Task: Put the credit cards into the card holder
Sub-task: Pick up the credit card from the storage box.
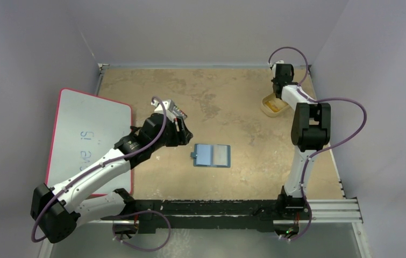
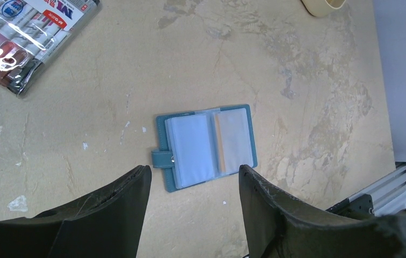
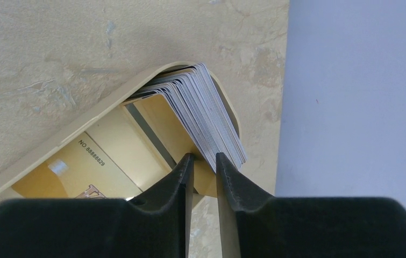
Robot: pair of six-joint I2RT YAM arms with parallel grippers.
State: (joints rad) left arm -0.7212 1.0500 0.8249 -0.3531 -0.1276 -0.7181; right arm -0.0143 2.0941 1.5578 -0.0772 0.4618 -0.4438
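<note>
Right gripper (image 3: 204,157) is at the tan tray (image 3: 71,133), table's 1 o'clock corner. Its jaws are nearly together around a corner of the credit cards (image 3: 200,107) stack; can't tell if they're actually pinching. Card holder (image 1: 212,155) lies open mid-table, left gripper (image 2: 194,169) spread wide and empty at its 10 o'clock.

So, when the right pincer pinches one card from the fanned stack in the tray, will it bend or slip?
Probably stiff: the cards stand with straight edges, leaning in the tray. Their faces look glossy, so one may slip, or neighbours may be dragged along since they lie packed. Likely very light, being so thin.
</note>
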